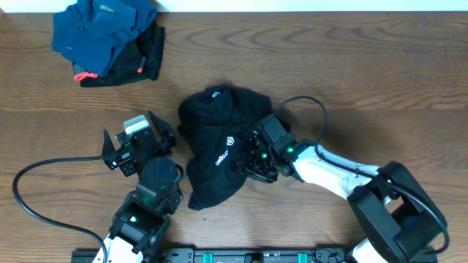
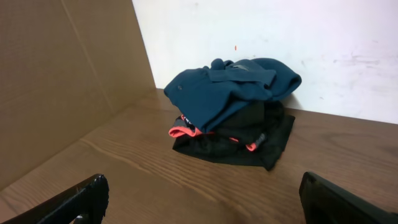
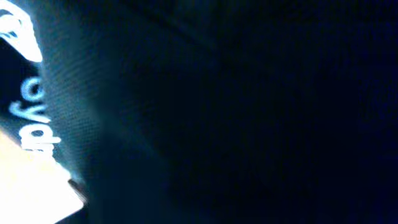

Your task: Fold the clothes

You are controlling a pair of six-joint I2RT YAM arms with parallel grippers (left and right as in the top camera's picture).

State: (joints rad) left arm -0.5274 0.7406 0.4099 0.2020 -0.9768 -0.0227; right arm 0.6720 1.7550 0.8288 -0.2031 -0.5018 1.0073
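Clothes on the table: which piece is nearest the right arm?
The black garment with white lettering; the right gripper is at it. The blue garment lies far off.

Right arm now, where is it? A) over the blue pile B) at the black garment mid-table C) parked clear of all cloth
B: the right arm reaches the black garment, jaws down on the cloth, and its wrist view is filled with black fabric and white lettering; the blue garment lies far off.
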